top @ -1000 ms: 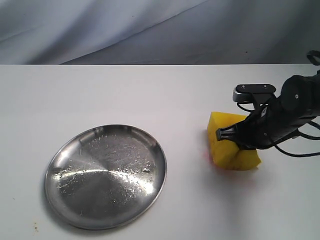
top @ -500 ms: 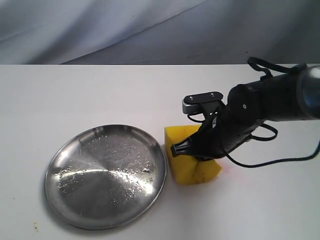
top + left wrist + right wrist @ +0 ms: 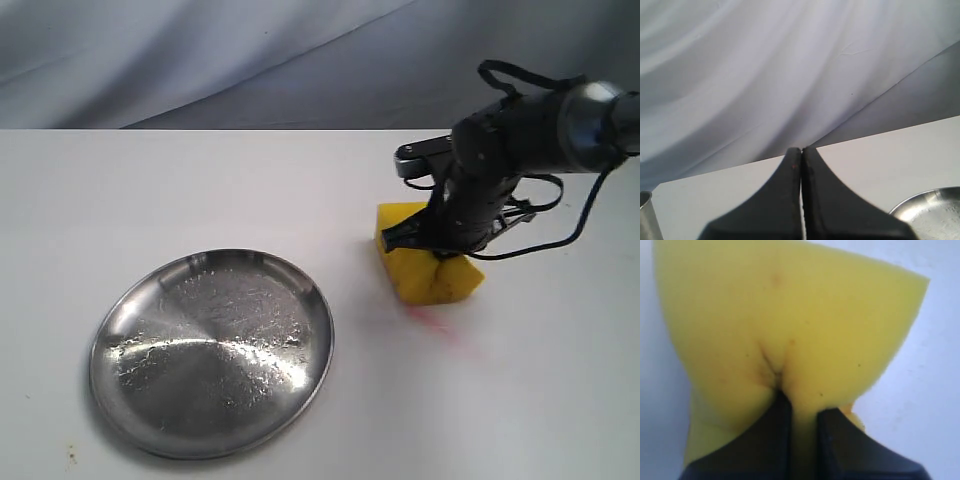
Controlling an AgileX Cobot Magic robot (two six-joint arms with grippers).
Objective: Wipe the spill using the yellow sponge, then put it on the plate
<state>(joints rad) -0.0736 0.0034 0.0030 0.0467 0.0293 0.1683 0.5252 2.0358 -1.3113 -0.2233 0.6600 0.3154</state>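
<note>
Right claw [image 3: 440, 255] was clenched on the yellow sponge [image 3: 408, 262], its 2 fingers pinching a deep crease into the foam on my right wrist feed. The plate [image 3: 210, 355] lay on the white table [image 3: 200, 180], well apart from that claw, toward the left arm's side. The sponge sat directly under the claw, base on the table. A faint pink-red streak [image 3: 435, 322] ran just beside the sponge, below the claw. My left claw [image 3: 801, 165] was closed tight and held nothing.
</note>
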